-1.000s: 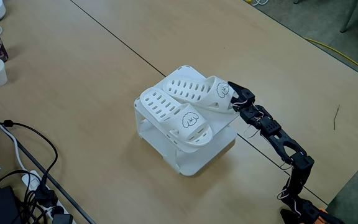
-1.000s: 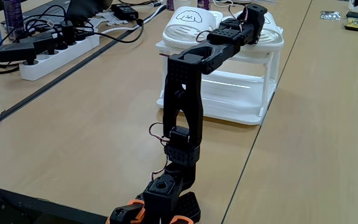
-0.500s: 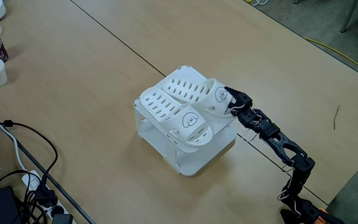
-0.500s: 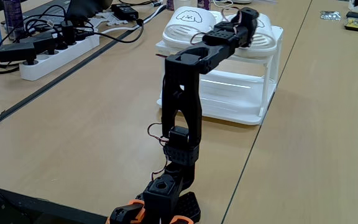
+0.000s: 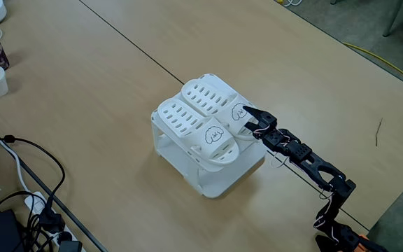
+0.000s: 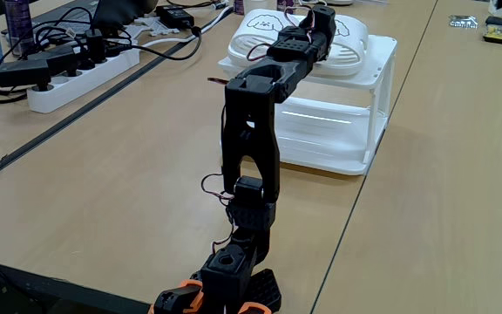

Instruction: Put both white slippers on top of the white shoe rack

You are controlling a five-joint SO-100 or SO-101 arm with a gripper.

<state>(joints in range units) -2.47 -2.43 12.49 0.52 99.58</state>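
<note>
Both white slippers lie side by side atop the white shoe rack; part-open jaws are at the right-hand slipper's strap, seemingly squaring it.

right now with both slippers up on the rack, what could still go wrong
The gripper is still against the strap of the right slipper; pulling back could drag it off the white shoe rack. The left slipper has its toe over the rack's front edge, so a nudge might tip it off.
</note>
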